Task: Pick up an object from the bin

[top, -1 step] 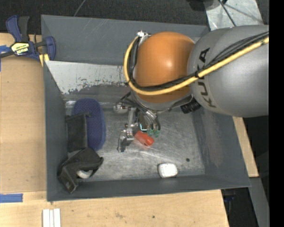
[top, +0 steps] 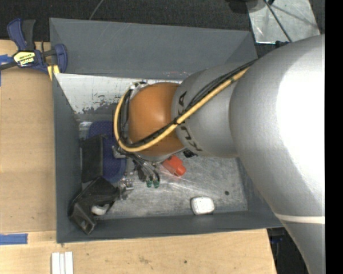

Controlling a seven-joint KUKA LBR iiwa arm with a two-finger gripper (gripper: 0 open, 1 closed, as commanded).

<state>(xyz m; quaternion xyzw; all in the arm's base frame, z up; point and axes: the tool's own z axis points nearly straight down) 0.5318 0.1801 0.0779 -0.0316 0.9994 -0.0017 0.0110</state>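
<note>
My gripper (top: 142,173) hangs low in the middle of the bin, mostly hidden under the orange cover on the wrist. A blue thing (top: 110,160) lies just left of it, beside a flat black block (top: 91,157). Close on its right is a small red-orange piece (top: 175,166). A black bulky thing with a white part (top: 92,203) lies in the front left corner, near the gripper's lower left side. Nothing can be seen held.
A small white rounded block (top: 202,205) lies near the front wall, right of centre. A clear plastic item (top: 86,128) sits by the left wall further back. The thick silver arm covers the bin's right side.
</note>
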